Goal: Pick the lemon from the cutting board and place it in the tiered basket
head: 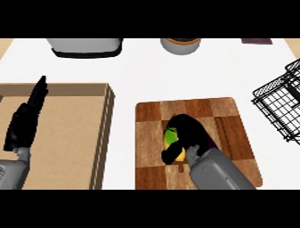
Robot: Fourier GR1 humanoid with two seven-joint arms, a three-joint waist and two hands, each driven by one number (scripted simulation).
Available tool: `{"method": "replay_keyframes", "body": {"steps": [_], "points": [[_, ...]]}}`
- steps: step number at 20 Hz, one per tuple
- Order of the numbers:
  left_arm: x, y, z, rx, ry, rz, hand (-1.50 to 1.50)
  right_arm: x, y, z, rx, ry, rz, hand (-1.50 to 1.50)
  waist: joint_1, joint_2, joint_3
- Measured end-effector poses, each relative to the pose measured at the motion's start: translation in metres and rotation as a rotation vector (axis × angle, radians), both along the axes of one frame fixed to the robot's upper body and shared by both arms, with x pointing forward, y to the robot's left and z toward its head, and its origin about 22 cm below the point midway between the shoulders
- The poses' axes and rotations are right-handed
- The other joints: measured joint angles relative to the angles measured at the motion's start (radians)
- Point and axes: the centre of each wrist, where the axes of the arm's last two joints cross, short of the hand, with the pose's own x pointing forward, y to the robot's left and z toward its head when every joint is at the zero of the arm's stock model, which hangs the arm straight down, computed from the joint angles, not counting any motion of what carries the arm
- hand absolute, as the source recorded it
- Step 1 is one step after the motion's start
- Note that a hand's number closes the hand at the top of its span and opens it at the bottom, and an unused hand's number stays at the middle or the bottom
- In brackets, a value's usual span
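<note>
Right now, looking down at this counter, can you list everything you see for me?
counter: one, white, under everything
cutting board: one, brown checkered wood, lower centre
lemon: one, yellow-green, over the cutting board, mostly hidden inside the right hand
tiered basket: one, black wire, right edge
open box: one, tan, left side
appliance: one, grey with a black base, top left, cut off by the edge
round container: one, grey with a brown top, top centre
flat item: one, dark maroon, top right; cannot tell what it is
left hand: one, black, fingers straight, resting over the open box
right hand: one, black, fingers curled round the lemon
</note>
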Motion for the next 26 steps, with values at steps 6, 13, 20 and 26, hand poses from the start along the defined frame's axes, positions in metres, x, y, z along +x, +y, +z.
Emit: {"method": "replay_keyframes", "body": {"steps": [6, 13, 20, 26], "points": [[-0.004, 0.010, -0.001, 0.005, 0.018, 0.033, 0.00, -0.061, -0.017, -0.001, -0.011, -0.124, 0.478, 1.50, -0.032, -0.017, 0.003], [-0.014, 0.018, -0.005, 0.001, 0.021, 0.064, 0.00, -0.109, -0.079, 0.055, 0.190, -0.423, 0.551, 1.50, -0.067, -0.017, 0.004], [-0.016, 0.023, 0.001, -0.001, 0.014, 0.062, 0.00, -0.133, -0.136, 0.128, 0.288, -0.760, 0.443, 1.50, -0.060, -0.008, 0.004], [-0.014, 0.012, 0.002, -0.002, 0.005, 0.039, 0.00, -0.127, -0.187, 0.171, 0.175, -0.924, 0.358, 1.50, -0.040, -0.001, 0.003]]}}
